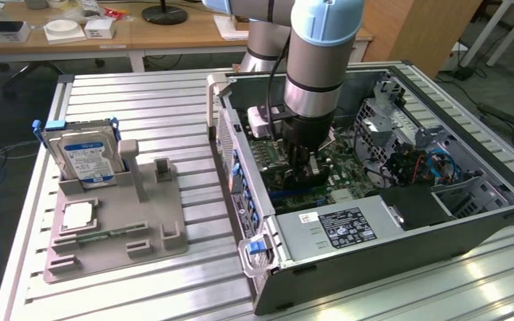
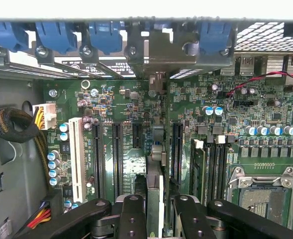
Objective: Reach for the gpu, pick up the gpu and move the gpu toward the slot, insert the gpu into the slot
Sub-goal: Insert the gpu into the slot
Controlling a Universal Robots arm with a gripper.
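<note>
The gripper (image 2: 156, 219) has its jaws clamped on the gpu (image 2: 154, 194), which stands edge-on just above the green motherboard (image 2: 111, 99), between two black connectors. The slot seems to lie hidden under the card. If the card's edge sits tilted or off-line, pressing down could jam it or scrape the board.

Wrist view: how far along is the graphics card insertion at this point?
Done: the thin dark circuit card is off the grey plastic tray and inside the open computer case. In hand: the gripper clamps it edge-on above the green motherboard, between long black slots. Left: seating, which cannot be confirmed here.
</note>
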